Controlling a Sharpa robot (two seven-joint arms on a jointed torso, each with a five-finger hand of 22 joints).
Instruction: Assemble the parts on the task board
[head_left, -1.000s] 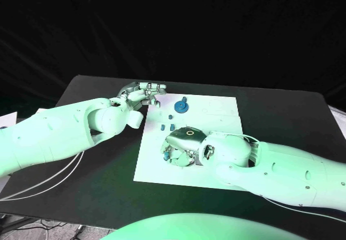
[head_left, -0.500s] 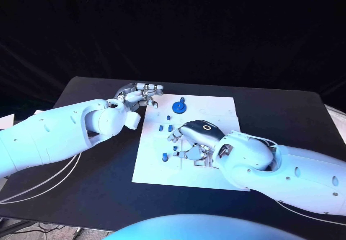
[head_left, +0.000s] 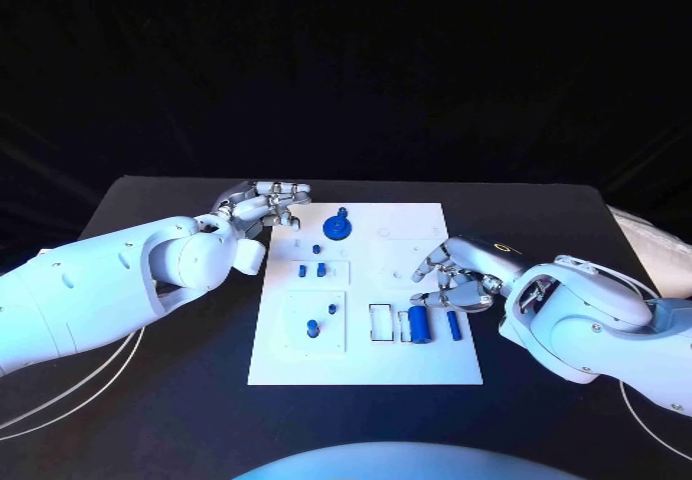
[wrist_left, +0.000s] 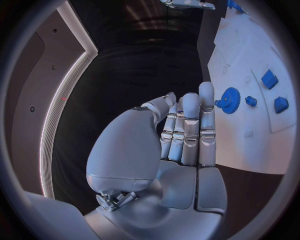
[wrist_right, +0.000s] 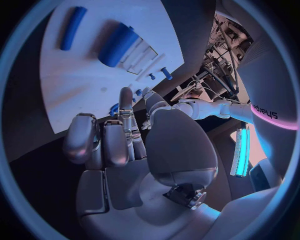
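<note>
Your task board (head_left: 368, 360) lies in the middle of the black counter (head_left: 173, 400), a white plate running from mid-frame down toward the lower centre. Near its upper left you see a blue gear (head_left: 338, 227); below that, two small blue blocks (head_left: 312, 270) side by side. In the lower left panel sit two small blue pieces (head_left: 315, 325). Toward the lower right a fat blue cylinder (head_left: 420, 322) lies beside a thin blue rod (head_left: 454, 325), close together but apart.

Your left robot hand (head_left: 264, 205) hovers at the board's upper left corner, just left of the gear, fingers nearly straight and close together, holding nothing. Your right robot hand (head_left: 459, 280) sits right of centre, over the board's right edge, just above the cylinder and rod. Its fingers are partly bent and parted, with nothing between them in the wrist view.
</note>
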